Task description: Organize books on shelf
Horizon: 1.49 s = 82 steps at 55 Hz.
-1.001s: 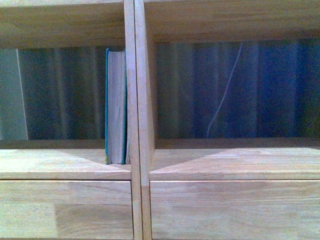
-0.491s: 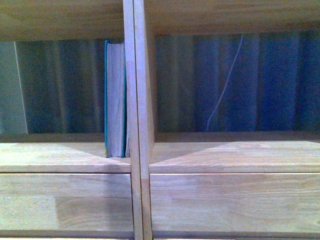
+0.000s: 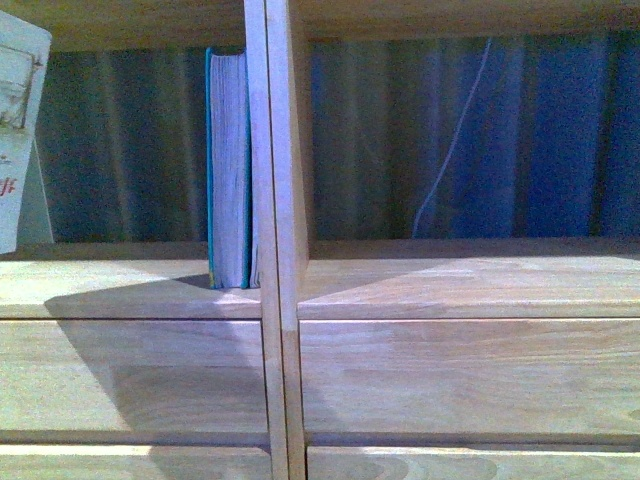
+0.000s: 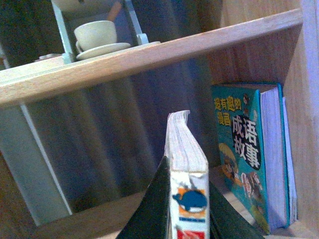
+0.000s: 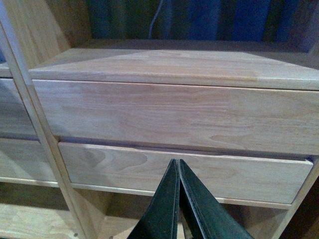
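A: Grippers first, quick.

B: Left gripper (image 4: 188, 175) is clamped on the thin paperback (image 4: 185, 149), one finger on each cover, spine toward the wrist camera. Right gripper (image 5: 178, 168) is pinched closed on nothing and sits low in front of a drawer front (image 5: 174, 114).

A: Where's the paperback?

B: Upright and in the air, at the mouth of the left compartment. In the front view it only shows at the far left edge (image 3: 20, 130). It isn't on the board yet.

A: The other book?

B: The teal book (image 4: 244, 149) stands upright in the same compartment, right up against the centre divider (image 3: 280, 200). There's a thin pale sliver between the two, and I can't tell what it is.

A: How to do the step well?

B: My read: keep it vertical, clear the board lip below and the board above, then slide it in beside the teal book's open side until the covers touch. Let go only once it's leaning there, because a book that thin will likely flop on its own.

A: Surface, room?

B: The shelf (image 3: 450, 285) is light wood with smooth, flat boards. The right compartment has no books in view. A dark blue curtain (image 3: 540, 140) hangs behind it, with a pale cord (image 3: 450, 150) in front. A cup (image 4: 95, 34) on a saucer (image 4: 102, 50) shows above the upper board.
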{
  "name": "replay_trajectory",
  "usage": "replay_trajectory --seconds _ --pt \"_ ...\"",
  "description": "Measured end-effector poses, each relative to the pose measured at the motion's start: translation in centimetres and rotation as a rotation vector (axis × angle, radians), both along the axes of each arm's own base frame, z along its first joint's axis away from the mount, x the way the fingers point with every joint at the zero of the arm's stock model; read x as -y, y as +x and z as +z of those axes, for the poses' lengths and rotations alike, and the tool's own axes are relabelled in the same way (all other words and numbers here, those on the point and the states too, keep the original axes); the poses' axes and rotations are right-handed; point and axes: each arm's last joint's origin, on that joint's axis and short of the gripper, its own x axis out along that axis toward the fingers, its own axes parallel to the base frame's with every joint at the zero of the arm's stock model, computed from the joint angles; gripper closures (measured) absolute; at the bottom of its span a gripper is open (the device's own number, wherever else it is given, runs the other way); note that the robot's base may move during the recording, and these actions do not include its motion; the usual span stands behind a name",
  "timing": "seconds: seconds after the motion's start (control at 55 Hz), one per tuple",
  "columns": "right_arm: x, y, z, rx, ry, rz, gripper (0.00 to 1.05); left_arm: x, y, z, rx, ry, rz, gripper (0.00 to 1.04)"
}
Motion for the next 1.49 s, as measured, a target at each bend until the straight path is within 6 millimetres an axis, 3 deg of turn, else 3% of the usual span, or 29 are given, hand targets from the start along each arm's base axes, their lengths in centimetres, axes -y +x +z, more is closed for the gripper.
replay_trajectory --seconds 0.2,0.291,0.382,0.801,1.037,1.201,1.492 --pt "0.0 -0.7 -0.7 -0.006 0.000 0.000 1.02 0.7 6.2 -1.2 0.065 0.018 -0.032 0.98" --pt "0.0 -0.9 -1.1 0.011 0.000 0.000 1.02 2.0 9.2 -1.6 0.103 0.009 -0.063 0.98" --pt "0.0 -1.2 -1.0 0.017 0.000 0.000 1.02 3.4 10.8 -2.1 0.118 0.006 -0.099 0.98" --pt "0.0 -2.0 -1.2 0.010 0.000 0.000 1.02 9.3 16.2 -4.7 0.141 -0.028 -0.200 0.98" --pt "0.0 -2.9 -1.4 0.010 0.000 0.000 1.02 10.5 17.9 -7.1 0.113 -0.043 -0.197 0.98" --pt "0.0 -2.9 -1.4 0.011 0.000 0.000 1.02 11.0 18.4 -7.4 0.113 -0.051 -0.156 0.98" --pt "0.0 -2.9 -1.4 0.010 0.000 0.000 1.02 11.5 18.8 -8.2 0.094 -0.031 -0.092 0.55"
